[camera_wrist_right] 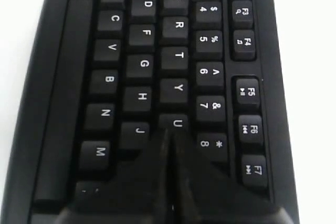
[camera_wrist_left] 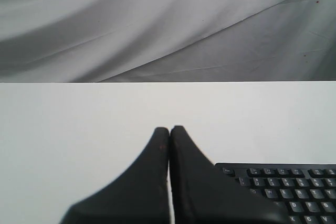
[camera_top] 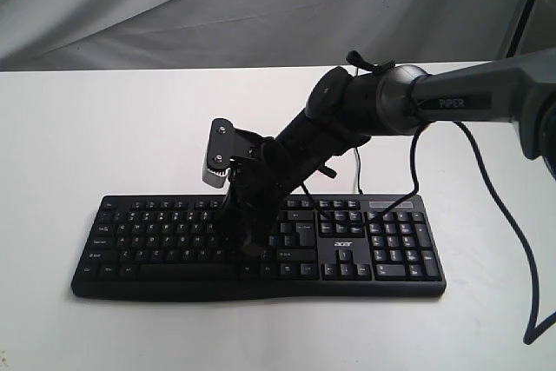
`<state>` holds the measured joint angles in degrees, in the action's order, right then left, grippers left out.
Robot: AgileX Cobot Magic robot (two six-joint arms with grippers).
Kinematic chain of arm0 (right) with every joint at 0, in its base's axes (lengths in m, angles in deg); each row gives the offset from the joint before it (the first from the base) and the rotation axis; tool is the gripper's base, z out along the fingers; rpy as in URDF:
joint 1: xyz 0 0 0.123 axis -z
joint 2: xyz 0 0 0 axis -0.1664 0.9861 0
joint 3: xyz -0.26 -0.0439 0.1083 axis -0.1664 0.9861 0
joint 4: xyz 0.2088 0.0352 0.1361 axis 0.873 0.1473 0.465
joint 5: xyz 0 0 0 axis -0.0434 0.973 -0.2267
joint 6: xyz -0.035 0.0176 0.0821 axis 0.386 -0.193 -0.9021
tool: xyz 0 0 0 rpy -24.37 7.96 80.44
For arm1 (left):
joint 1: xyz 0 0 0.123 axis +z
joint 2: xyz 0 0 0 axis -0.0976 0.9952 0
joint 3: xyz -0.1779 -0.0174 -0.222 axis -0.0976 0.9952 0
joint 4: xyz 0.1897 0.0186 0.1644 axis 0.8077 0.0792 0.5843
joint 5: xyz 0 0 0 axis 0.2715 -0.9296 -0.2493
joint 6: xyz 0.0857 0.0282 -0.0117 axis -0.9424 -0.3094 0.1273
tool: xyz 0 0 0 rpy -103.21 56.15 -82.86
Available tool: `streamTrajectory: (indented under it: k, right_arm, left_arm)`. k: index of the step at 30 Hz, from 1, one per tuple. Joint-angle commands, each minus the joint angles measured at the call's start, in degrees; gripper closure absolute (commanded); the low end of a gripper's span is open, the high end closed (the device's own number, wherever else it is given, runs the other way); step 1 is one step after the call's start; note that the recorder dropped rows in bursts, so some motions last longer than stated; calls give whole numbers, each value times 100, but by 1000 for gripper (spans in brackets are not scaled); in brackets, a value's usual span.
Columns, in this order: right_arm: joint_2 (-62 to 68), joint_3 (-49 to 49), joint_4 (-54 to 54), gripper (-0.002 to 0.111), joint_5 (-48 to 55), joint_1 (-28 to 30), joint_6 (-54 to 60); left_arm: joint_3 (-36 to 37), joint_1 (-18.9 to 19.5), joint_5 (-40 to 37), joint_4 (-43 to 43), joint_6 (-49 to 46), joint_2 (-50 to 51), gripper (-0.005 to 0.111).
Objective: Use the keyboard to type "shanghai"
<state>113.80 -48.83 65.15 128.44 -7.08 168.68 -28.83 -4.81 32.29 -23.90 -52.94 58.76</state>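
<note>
Right arm (camera_top: 373, 106) extends over the far edge of the keyboard (camera_top: 382, 245), wrist pitched steeply down. Right gripper (camera_wrist_right: 170, 131): jaws pressed together, holding nothing, tips at the U key (camera_wrist_right: 177, 123), J key (camera_wrist_right: 139, 129) just beside; contact cannot be confirmed. Left gripper (camera_wrist_left: 169, 128): jaws likewise closed and empty, over bare white table (camera_wrist_left: 79, 124), a keyboard corner just beside its fingers.

Count: one keyboard, two grippers, one arm visible in the exterior view. The keyboard lies directly beneath the right gripper, extending to both sides of it.

A black arm cable (camera_top: 504, 212) hangs to the right of that gripper; grey cloth (camera_top: 174, 6) lies beyond. The arm hides several middle keys.
</note>
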Motion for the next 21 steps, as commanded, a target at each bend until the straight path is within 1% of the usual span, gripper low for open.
streamTrajectory:
  k: [1, 10, 21]
  right_arm:
    - [-12, 36, -8, 108, -18, -21, 80]
    - [135, 36, -110, 108, -31, -21, 88]
    - [-287, 36, -130, 108, 139, -21, -30]
  left_arm:
    - [3, -23, 14, -23, 7, 18, 106]
    - [3, -23, 14, -23, 7, 18, 106]
    - [3, -23, 14, -23, 7, 18, 106]
